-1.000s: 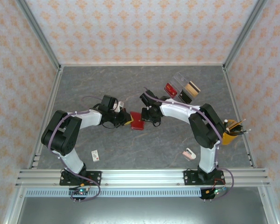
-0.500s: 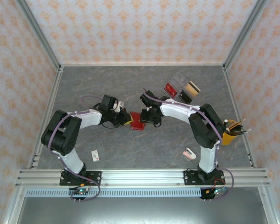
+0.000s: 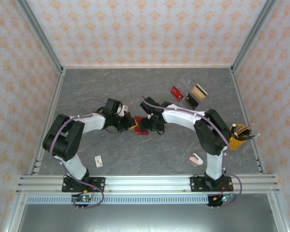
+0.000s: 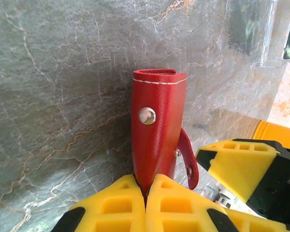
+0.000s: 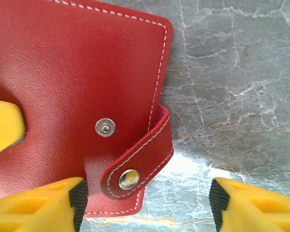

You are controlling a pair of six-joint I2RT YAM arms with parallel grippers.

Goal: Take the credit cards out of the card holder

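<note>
The left end effector [image 4: 146,182] is clamped shut on one edge of the small red leather-like bifold card holder [image 4: 157,130], which is folded and near the middle of the grey marbled desk [image 3: 111,87], between the two arms. White stitching runs along its edges. It has one strap [image 5: 145,154], unfastened, and two silver snap studs [image 5: 105,127], one on the face and one on the strap tip. The right end effector [image 5: 146,195] stands open, its yellow fingers either side of that strap. Farther right, one tan card [image 3: 199,90] lies on a clear tray [image 3: 186,81].
</note>
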